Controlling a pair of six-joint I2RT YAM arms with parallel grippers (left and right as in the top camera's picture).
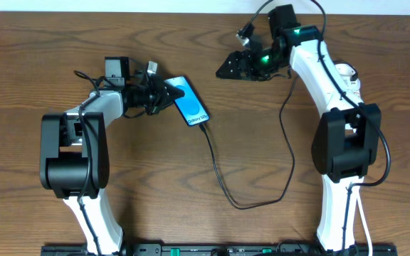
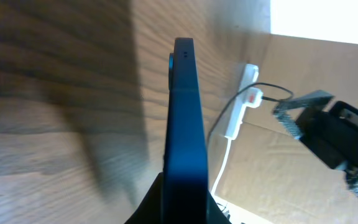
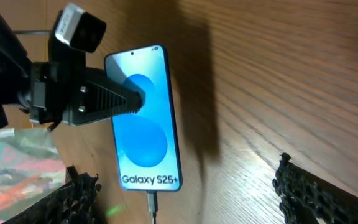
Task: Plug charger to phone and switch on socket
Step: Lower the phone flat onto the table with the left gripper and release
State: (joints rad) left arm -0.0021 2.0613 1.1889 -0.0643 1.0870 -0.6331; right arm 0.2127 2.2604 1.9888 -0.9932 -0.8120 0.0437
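The phone was held screen-up above the wooden table, left of centre, its blue display lit with the Galaxy lettering near the bottom edge. The left gripper was clenched on it from the side, one finger reaching over the glass. On that arm's own camera I saw the handset edge-on between the fingers.

The charger looked plugged in: in the right wrist view its plug tip met the port at the phone's lower edge. From there the black cable looped down the table and back up toward the right arm. I judged that half of the job done, though I could not confirm how deeply the tip sat.

What remained was the switch. The socket showed in the left wrist view, a white strip with a red marking, lying well apart from the phone, with the right arm's hardware just beside it. I could not tell whether the switch was on. The right gripper was released, its fingers spread wide and grasping nothing.

My count was one phone, one black charger cable, one socket strip with one white cord, and two arms.
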